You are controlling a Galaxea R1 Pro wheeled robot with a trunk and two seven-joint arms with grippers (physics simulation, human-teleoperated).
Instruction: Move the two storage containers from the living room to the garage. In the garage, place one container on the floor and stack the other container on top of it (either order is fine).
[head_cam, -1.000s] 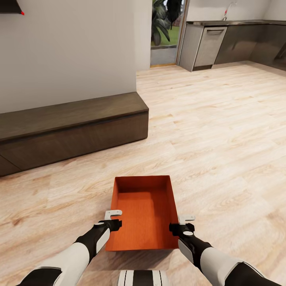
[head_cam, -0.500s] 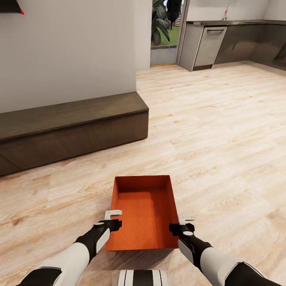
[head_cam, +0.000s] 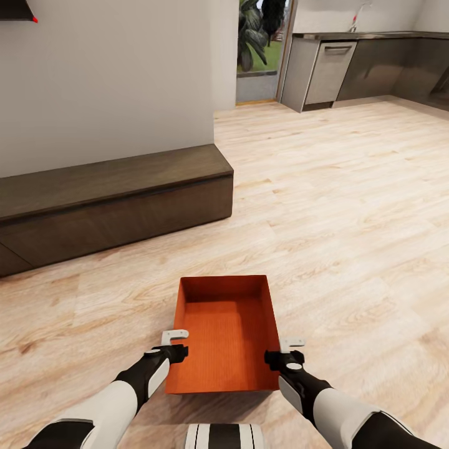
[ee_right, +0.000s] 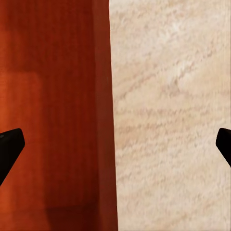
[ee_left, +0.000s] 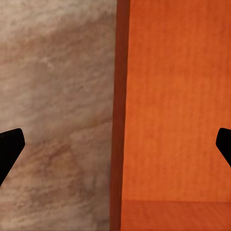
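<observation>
**Both grippers straddling bin walls**

Storage container sits on the living room's wood-plank floor, near low dark cabinet. Left gripper and right gripper: jaws wide, one wall between each pair, not clamped.

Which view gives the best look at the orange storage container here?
The head view: the whole storage container shows, open-top and empty, on the wood-plank floor between both arms. The left wrist view shows one long wall and part of the inside bottom; the right wrist view shows the opposite wall beside floor.
</observation>
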